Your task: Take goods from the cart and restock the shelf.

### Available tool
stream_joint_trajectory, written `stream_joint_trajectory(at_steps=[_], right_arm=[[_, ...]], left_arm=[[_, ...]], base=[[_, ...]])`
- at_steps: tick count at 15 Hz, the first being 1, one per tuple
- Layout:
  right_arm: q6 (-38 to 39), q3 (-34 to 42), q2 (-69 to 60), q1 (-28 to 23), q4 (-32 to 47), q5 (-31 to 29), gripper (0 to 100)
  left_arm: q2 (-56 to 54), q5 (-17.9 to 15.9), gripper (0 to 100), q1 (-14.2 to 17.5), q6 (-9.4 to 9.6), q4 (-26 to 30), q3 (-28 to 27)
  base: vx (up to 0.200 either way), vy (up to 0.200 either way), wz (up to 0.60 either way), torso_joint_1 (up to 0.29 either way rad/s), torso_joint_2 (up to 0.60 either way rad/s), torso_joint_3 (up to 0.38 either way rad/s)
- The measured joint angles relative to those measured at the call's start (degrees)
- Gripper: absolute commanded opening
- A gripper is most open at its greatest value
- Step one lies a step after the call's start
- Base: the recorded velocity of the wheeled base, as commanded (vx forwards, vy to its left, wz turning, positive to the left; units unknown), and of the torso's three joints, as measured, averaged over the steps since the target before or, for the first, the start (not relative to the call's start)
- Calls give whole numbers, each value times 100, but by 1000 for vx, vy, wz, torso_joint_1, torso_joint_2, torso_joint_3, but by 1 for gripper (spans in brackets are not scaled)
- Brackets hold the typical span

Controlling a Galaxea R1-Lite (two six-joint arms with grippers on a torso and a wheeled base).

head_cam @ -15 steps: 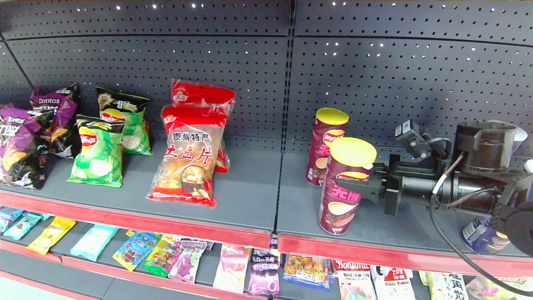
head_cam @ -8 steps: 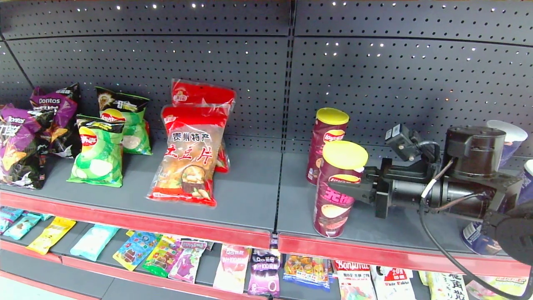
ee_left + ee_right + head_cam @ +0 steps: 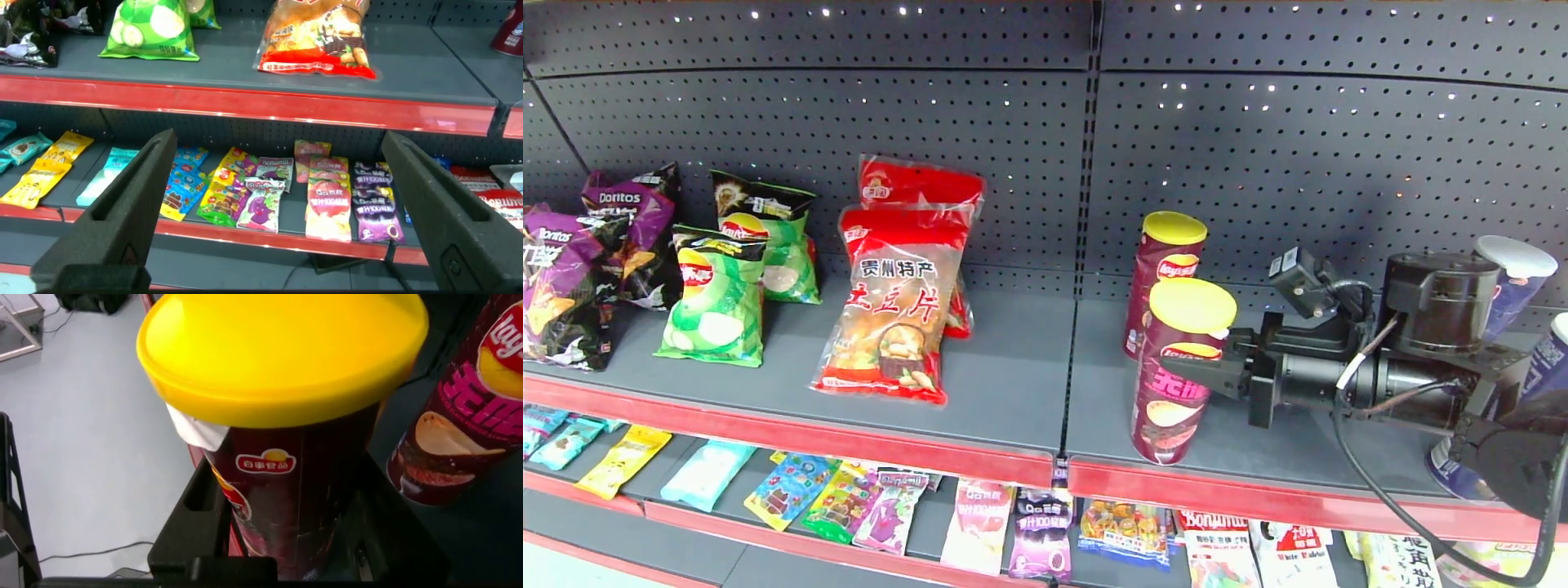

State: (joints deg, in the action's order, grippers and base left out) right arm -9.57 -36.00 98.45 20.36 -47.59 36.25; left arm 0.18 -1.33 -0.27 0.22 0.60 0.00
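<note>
1. Near the front edge of the grey upper shelf (image 3: 1013, 384), right of the seam between its two boards, a maroon cylindrical chip can with a yellow plastic lid (image 3: 1180, 371) is leaning slightly, its top tipped toward the right. Whether its base is touching the board cannot be told.
2. Around the can's upper body, just under the lid, the right gripper (image 3: 1188, 367) is clamping from the right, with its black fingers (image 3: 1217, 376) pressing on the can's sides. In the right wrist view the same can (image 3: 286, 457) is sitting between that gripper's (image 3: 286, 539) two jaws.
3. Just behind it, a second maroon can with a yellow lid (image 3: 1164, 278) is standing upright, nearer the dark perforated back panel (image 3: 1258, 163).
4. Farther right, blue-and-white chip cans (image 3: 1515, 278) are standing behind the arm.
5. Over on the left board, red-and-clear bags of potato slices (image 3: 894, 310), green chip bags (image 3: 719, 302) and purple chip bags (image 3: 572, 278) are standing in rows.
6. Below, the left gripper (image 3: 278, 139) is hanging with its fingers spread wide and holding nothing, facing small colourful snack packets (image 3: 261, 196) that are lying on the lower shelf.
</note>
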Motion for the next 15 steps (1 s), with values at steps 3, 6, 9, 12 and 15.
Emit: stream_joint_trajectory(at_steps=[3,6,9,12,15], right_arm=[[-4,39,6,-2,-11,1,0],[-6,52,9,-24,-6,4,0],[-6,52,9,-18,-2,-45,100],[-6,54,0,-18,29,-54,100],[-6,56,-68,-33,22,-67,100]], left_arm=[[0,0,100,0,-1,2,0],[0,0,100,0,-1,0,0],[0,0,100,0,0,0,0],[0,0,100,0,-1,2,0],[0,0,100,0,-1,2,0]], base=[[0,0,0,0,0,0],[0,0,0,0,0,0],[0,0,0,0,0,0],[0,0,0,0,0,0],[0,0,0,0,0,0]])
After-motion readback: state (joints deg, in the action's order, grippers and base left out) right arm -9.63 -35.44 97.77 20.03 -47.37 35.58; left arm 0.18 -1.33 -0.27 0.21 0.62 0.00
